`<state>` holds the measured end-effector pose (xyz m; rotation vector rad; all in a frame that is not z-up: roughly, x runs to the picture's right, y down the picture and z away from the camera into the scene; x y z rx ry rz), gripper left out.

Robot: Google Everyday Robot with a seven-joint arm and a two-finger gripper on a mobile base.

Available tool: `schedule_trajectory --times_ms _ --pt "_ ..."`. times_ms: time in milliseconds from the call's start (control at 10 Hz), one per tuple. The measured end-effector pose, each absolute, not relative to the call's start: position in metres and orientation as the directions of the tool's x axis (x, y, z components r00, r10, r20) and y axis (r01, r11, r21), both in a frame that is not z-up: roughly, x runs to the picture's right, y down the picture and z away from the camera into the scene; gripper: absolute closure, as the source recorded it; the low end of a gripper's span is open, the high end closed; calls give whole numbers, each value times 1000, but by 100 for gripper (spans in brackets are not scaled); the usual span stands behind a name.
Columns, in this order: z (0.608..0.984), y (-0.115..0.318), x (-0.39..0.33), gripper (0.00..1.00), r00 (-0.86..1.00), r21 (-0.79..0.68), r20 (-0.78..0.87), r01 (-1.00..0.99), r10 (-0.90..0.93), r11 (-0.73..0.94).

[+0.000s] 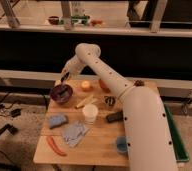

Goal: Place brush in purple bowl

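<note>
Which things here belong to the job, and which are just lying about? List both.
Job: purple bowl; gripper, just above the bowl; dark shape inside it, possibly the brush.
Lying about: white cup; orange bowl; orange fruit; blue pad; grey cloth; long red item; blue cup.

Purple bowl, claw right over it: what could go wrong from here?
Claw hangs just above the purple bowl, which sits near a corner of the table: a nudge could shove it off. The orange fruit lies close beside the bowl; the arm could knock it when pulling back.
</note>
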<state>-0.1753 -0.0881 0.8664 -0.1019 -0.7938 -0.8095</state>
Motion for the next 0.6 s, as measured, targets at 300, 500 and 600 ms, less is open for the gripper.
schedule_trajectory --times_ms 300,500,600 --pt "868 -90 -183 84 405 221 667 695 -626 685" --pt "868 -90 -188 84 391 229 661 707 -640 669" --pt "867 -91 -190 84 386 233 659 711 -646 663"
